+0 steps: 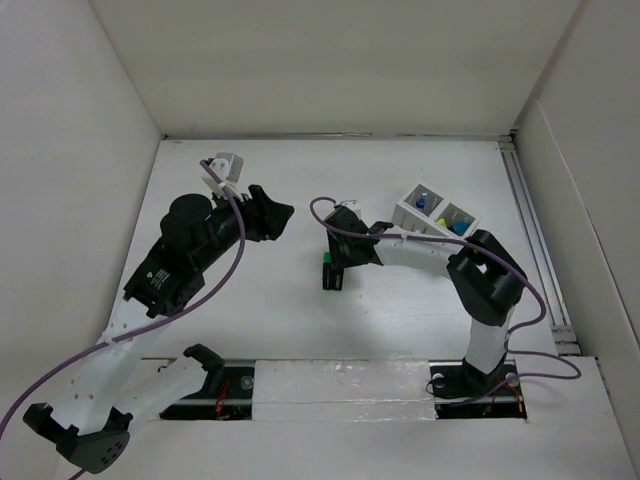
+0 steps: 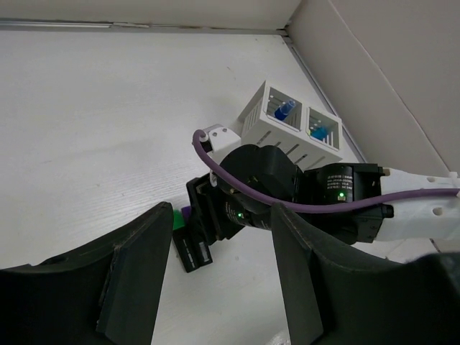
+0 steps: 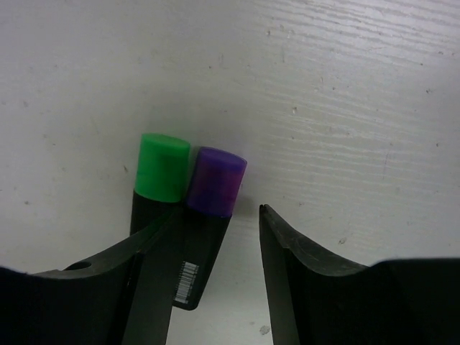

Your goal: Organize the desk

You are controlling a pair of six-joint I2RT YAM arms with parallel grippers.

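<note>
Observer: Right gripper (image 3: 219,212) fingers fill the foreground of its own wrist view. They are spread apart and pinch nothing.

Examiner: What lies beneath them?

Observer: Two black-barrelled markers lie flat on the desk (image 3: 345,108), touching side by side. The purple marker (image 3: 215,183) sits within the gap, close against the finger on the picture's left. The green marker (image 3: 163,167) lies outside the gap, its barrel partly hidden behind that same finger.

Examiner: Orientation?

Observer: Both long axes run roughly parallel to the fingers, caps pointing away from the wrist. A closure would bear across the barrels, not along them.

Examiner: And the other arm?

Observer: Left gripper (image 2: 223,215) is likewise spread and empty, held above the desk well apart to the left of the markers. The right arm is plainly the nearer.

Examiner: Location of the desk?

Observer: It is the white top extending under both arms to the upright panels. The organiser tray (image 2: 287,133) stands on it beyond the right arm, with coloured items in its compartments.

Examiner: Concern?

Observer: In my judgement one finger would land on the green barrel unless the gripper shifts sideways first.
</note>
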